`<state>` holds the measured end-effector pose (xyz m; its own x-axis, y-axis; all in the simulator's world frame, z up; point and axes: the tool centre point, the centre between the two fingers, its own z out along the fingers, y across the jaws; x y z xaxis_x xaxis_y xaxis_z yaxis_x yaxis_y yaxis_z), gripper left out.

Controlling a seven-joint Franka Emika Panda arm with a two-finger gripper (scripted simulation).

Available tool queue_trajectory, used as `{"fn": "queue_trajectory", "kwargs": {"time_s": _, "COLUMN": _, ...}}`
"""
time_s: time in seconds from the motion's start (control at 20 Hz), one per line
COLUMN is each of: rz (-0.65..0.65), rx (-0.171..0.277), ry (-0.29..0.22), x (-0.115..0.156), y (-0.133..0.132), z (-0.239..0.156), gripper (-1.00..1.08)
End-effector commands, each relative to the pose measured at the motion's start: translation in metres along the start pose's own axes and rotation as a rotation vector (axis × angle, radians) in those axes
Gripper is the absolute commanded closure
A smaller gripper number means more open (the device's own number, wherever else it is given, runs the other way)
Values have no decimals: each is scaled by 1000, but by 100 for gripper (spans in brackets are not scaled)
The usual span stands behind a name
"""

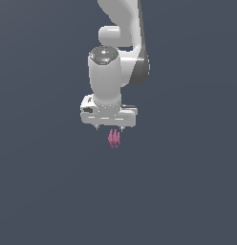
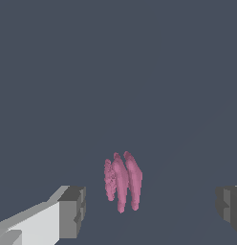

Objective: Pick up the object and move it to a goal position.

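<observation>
The gripper [image 1: 109, 128] stands wide (fingers well apart), poised over the pink object [image 1: 114, 139], apparently not touching it.

Object [image 1: 114, 138] directly below gripper [image 1: 110, 128], toward exterior view's right of its centre. Wrist view: object [image 2: 122, 181] between spread jaws, touching neither.

object [image 1: 114, 138] | magenta-pink, thin ridged upright strands | ungrasped, just below pincer [image 1: 109, 128]
</observation>
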<state>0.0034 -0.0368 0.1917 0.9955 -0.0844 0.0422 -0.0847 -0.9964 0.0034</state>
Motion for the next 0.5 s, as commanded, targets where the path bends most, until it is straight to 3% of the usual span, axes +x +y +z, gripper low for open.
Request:
{"fn": "queue_trajectory", "kwargs": {"time_s": 0.0, "rz": 0, "rx": 0, "ry": 0, "x": 0, "y": 0, "z": 0, "gripper": -92}}
{"fn": "queue_trajectory", "kwargs": {"time_s": 0.45, "rz": 72, "rx": -1, "ry": 10, "x": 3, "y": 26, "z": -10, "gripper": -92}}
